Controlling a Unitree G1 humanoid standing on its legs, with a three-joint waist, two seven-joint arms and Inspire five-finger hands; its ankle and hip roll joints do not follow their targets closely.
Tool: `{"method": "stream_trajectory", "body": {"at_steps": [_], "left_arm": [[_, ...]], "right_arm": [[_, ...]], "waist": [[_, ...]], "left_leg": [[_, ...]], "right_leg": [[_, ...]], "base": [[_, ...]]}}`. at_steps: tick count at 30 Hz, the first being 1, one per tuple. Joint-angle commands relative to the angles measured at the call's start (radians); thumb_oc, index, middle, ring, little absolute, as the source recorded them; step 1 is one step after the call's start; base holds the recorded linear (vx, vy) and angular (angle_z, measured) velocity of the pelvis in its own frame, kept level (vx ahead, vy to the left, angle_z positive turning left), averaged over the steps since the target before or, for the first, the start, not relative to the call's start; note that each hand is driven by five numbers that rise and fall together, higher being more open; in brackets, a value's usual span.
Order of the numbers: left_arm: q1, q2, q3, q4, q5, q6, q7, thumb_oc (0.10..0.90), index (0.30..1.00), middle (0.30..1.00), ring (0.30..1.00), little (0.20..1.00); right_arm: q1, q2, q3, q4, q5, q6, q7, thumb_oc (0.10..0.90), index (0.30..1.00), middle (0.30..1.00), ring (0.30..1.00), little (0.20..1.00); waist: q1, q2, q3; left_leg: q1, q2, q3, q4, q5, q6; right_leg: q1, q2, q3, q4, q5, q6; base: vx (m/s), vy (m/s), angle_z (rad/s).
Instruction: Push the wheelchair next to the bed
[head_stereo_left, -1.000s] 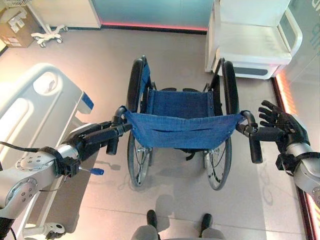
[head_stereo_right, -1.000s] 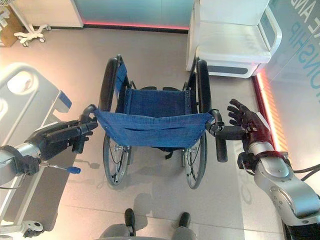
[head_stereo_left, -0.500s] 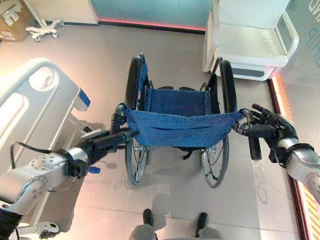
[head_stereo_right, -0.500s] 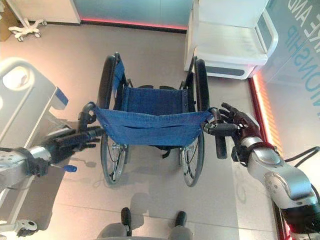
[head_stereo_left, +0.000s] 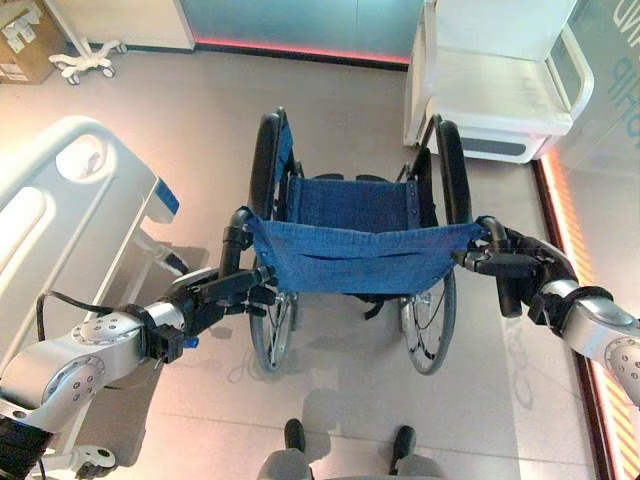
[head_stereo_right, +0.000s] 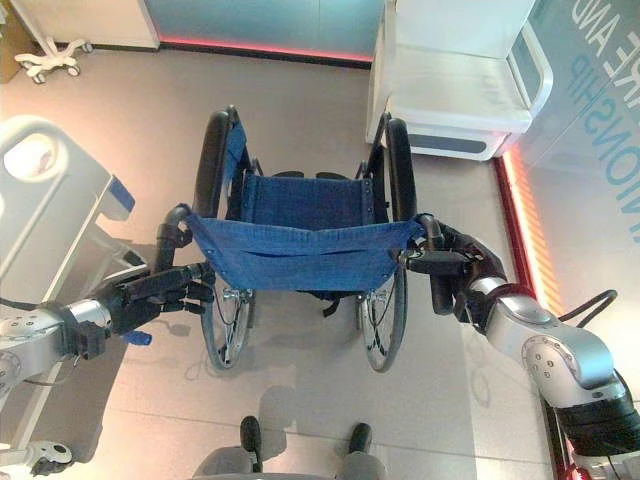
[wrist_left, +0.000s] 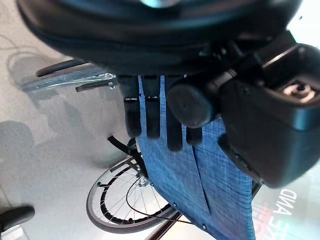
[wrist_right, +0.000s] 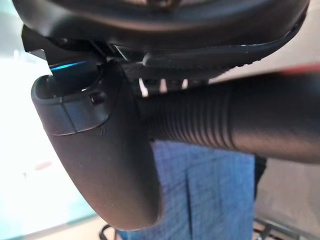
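Standing on the pale floor (head_stereo_left: 340, 400) is the blue-fabric wheelchair (head_stereo_left: 352, 245) with black wheels and push handles, its back toward the robot, with the white hospital bed (head_stereo_left: 70, 215) just beside it at the floor's left edge. The right hand (head_stereo_left: 530, 268) rests open against the ribbed black right push handle (head_stereo_left: 508, 290). The left hand (head_stereo_left: 225, 292) is closing round the black left push handle (head_stereo_left: 237, 232). From here I judge the risk is uneven force: one hand holding and the other merely resting could swing the chair, driving its left wheel into the bed frame, or let the right fingers slip off. A white armchair (head_stereo_left: 500, 80) stands well ahead.
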Motion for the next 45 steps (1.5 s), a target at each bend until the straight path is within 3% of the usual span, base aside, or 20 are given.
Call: {"method": "stream_trajectory", "body": {"at_steps": [1, 8, 10, 22, 31, 36, 37, 45], "left_arm": [[-0.106, -0.036, 0.003, -0.039, -0.04, -0.067, -0.019, 0.4, 0.3, 0.3, 0.3, 0.3], [-0.115, -0.039, 0.0, -0.032, -0.051, -0.071, -0.001, 0.4, 0.3, 0.3, 0.3, 0.3], [-0.113, -0.042, -0.001, -0.03, -0.054, -0.075, 0.007, 0.4, 0.3, 0.3, 0.3, 0.3], [-0.117, -0.043, 0.003, -0.017, -0.065, -0.094, 0.02, 0.4, 0.3, 0.3, 0.3, 0.3], [-0.125, -0.045, 0.007, -0.017, -0.077, -0.101, 0.041, 0.4, 0.3, 0.3, 0.3, 0.3], [-0.13, -0.042, 0.011, -0.006, -0.086, -0.105, 0.034, 0.4, 0.3, 0.3, 0.3, 0.3], [-0.137, -0.035, 0.012, 0.0, -0.101, -0.101, 0.041, 0.4, 0.3, 0.3, 0.3, 0.3], [-0.148, 0.011, 0.036, 0.022, -0.143, -0.093, 0.033, 0.4, 0.3, 0.3, 0.3, 0.3]], "right_arm": [[0.012, -0.029, 0.101, 0.027, -0.002, 0.053, 0.004, 0.8, 0.9, 0.9, 0.9, 0.9], [-0.005, -0.037, 0.129, 0.045, -0.047, 0.123, 0.008, 0.8, 0.9, 0.9, 0.9, 0.9], [-0.007, -0.038, 0.137, 0.048, -0.052, 0.13, 0.007, 0.4, 0.3, 0.3, 0.3, 0.3], [-0.027, -0.064, 0.142, 0.036, -0.109, 0.139, 0.028, 0.4, 0.3, 0.3, 0.3, 0.3], [-0.03, -0.084, 0.135, 0.033, -0.157, 0.18, 0.033, 0.4, 0.3, 0.3, 0.3, 0.3], [-0.045, -0.111, 0.121, 0.051, -0.3, 0.175, 0.035, 0.4, 0.3, 0.3, 0.3, 0.3], [-0.057, -0.135, 0.112, 0.061, -0.33, 0.171, 0.025, 0.8, 0.9, 0.9, 0.9, 0.9], [-0.079, -0.23, 0.06, 0.086, -0.322, 0.175, 0.072, 0.8, 0.9, 0.9, 0.9, 0.9]], "waist": [[-0.009, 0.067, -0.061], [-0.006, 0.067, -0.062], [-0.005, 0.067, -0.062], [-0.008, 0.066, -0.062], [-0.018, 0.067, -0.064], [-0.022, 0.068, -0.064], [-0.024, 0.068, -0.064], [-0.029, 0.065, -0.06]], "left_leg": [[-0.015, 0.047, -0.021, 0.01, 0.007, -0.047], [-0.013, 0.048, -0.023, 0.008, 0.009, -0.05], [-0.011, 0.048, -0.025, 0.008, 0.009, -0.05], [-0.006, 0.049, -0.024, 0.008, 0.009, -0.053], [-0.001, 0.055, -0.016, 0.005, 0.013, -0.058], [0.001, 0.06, -0.007, 0.005, 0.015, -0.062], [0.003, 0.062, -0.004, 0.004, 0.017, -0.063], [0.007, 0.06, -0.009, 0.005, 0.014, -0.063]], "right_leg": [[0.012, 0.026, -0.009, 0.057, -0.056, -0.021], [0.016, 0.027, -0.009, 0.054, -0.056, -0.023], [0.017, 0.027, -0.009, 0.054, -0.056, -0.023], [0.019, 0.028, -0.01, 0.054, -0.056, -0.024], [0.021, 0.036, -0.004, 0.045, -0.054, -0.027], [0.021, 0.04, -0.003, 0.041, -0.053, -0.027], [0.021, 0.041, -0.003, 0.042, -0.053, -0.027], [0.021, 0.041, 0.002, 0.05, -0.053, -0.025]], "base": [[0.0, 0.0, 0.0], [0.0, 0.0, 0.0], [0.0, 0.0, 0.0], [0.0, 0.0, 0.0], [0.0, 0.0, 0.0], [0.0, 0.0, 0.0], [0.0, 0.0, 0.0], [0.0, 0.0, 0.0]]}}
